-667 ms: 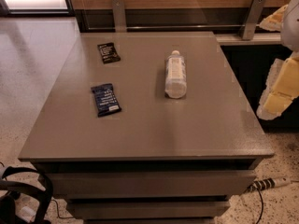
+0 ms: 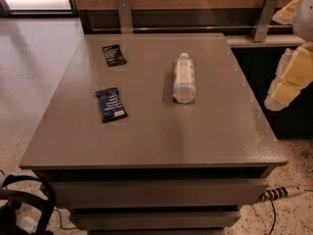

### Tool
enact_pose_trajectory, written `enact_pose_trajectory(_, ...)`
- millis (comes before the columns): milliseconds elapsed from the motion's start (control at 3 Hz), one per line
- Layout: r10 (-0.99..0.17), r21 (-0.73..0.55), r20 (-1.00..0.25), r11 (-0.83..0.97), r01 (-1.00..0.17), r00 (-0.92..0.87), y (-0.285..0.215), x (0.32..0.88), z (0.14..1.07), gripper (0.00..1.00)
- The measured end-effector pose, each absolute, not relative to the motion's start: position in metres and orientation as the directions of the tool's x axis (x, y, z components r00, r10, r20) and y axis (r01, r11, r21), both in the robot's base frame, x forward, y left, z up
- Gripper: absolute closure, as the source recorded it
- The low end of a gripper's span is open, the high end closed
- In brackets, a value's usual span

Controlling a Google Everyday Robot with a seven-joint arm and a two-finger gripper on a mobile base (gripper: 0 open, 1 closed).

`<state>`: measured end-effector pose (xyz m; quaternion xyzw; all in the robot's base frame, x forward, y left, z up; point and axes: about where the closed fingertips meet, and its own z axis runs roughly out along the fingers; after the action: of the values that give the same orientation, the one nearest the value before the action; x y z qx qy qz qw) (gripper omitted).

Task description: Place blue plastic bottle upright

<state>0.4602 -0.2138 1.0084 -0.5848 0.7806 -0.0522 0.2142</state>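
Observation:
The blue plastic bottle [image 2: 184,80] lies on its side on the grey table [image 2: 156,136], right of the middle. Its white cap points to the far edge and its pale label faces up. The gripper [image 2: 287,84] shows as cream and white parts at the right edge of the camera view. It hangs beyond the table's right side, well apart from the bottle, with nothing seen in it.
A dark blue flat snack wrapper [image 2: 111,104] lies on the table's left half, with a black flat packet [image 2: 114,55] further back. A wood-panelled wall with metal posts [image 2: 125,13] runs behind. A power strip [image 2: 281,192] and black cables lie on the floor.

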Motion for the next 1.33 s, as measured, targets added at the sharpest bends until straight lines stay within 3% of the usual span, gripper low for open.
enact_pose_trajectory(667, -0.817, -0.187, -0.414, 0.508, -0.841, -0.402, -0.193, 0.536, 1.006, 0.00)
enact_pose_trajectory(1333, -0.640, -0.092, -0.423, 0.734, -0.673, -0.641, -0.165, 0.590, 0.994, 0.00)
